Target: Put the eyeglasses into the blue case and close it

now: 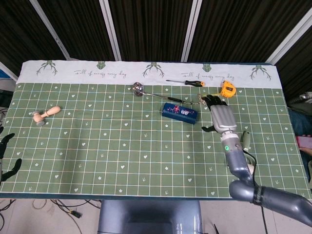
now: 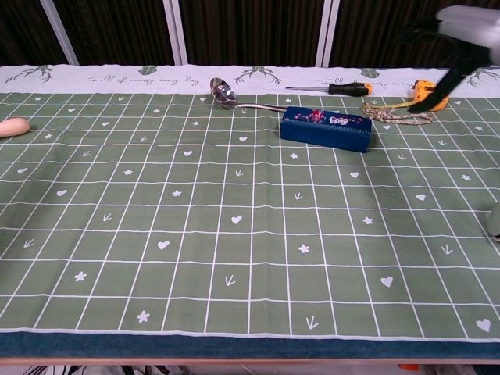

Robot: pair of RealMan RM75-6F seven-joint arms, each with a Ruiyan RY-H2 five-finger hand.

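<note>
The blue case (image 1: 179, 112) is seen lying shut on the green surface (image 1: 122, 146). Its long side runs left to right, with the right end tipped a little toward the robot. No eyeglasses can be seen anywhere outside the case, so they are judged to be inside it already, though this cannot be checked with the lid down.

The right hand (image 1: 222, 116) is found to the right of the case, apart from it and not touching it. In the chest view the right hand (image 2: 461, 27) is seen high up, above the level of the case and off to its right. Its fingers (image 1: 214, 101) are spread a little and nothing is held in them. From the fingers, the case lies to the left and lower down.

The left hand (image 1: 6, 156) is only partly seen, far to the left of the case, at the edge of the surface. Whether its fingers are spread or curled cannot be told. The right hand is much the nearer one to the case.

Just behind the case, a metal ladle (image 1: 151, 92) is laid. To the right of the case, a yellow tape measure (image 1: 227, 89) and a bit of rope (image 2: 394, 115) are found.

If the case must be touched again, it is best reached from its right end by the right hand.
</note>
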